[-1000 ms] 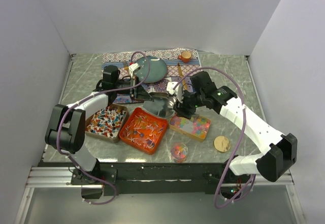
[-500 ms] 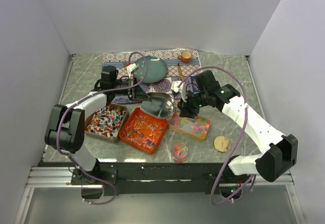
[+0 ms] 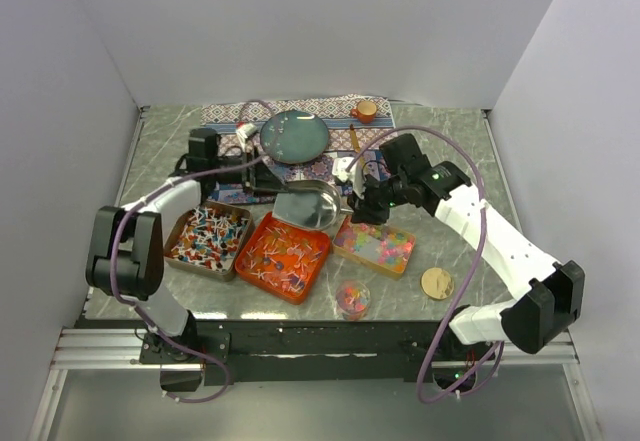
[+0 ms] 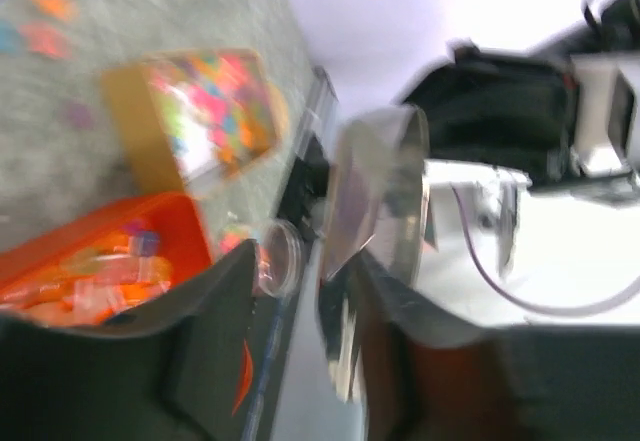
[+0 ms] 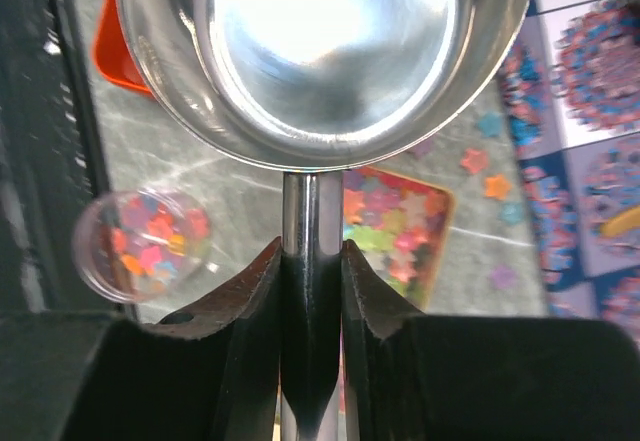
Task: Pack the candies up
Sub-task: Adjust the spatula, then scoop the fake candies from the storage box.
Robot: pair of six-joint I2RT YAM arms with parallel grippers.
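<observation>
The candies lie in three trays: red-white-blue ones in a metal tray (image 3: 208, 236), orange-red ones in an orange tray (image 3: 283, 254), pastel ones in a gold tray (image 3: 378, 246) (image 5: 395, 226). More candies fill a small clear cup (image 3: 352, 298) (image 5: 145, 241). A silver scoop (image 3: 310, 206) (image 5: 330, 51) hangs empty over the orange tray's far edge. My right gripper (image 3: 358, 206) (image 5: 312, 251) is shut on its handle. My left gripper (image 3: 262, 174) (image 4: 305, 271) is open just left of the scoop (image 4: 385, 191), fingers apart and holding nothing; that view is blurred.
A teal plate (image 3: 295, 134) and an orange cup (image 3: 367, 111) sit on a patterned mat (image 3: 230, 113) at the back. A round gold lid (image 3: 436, 282) lies near the front right. White walls close in three sides.
My right gripper has closed on the scoop's handle. My left gripper has opened, let go of the scoop and drawn back to the left.
</observation>
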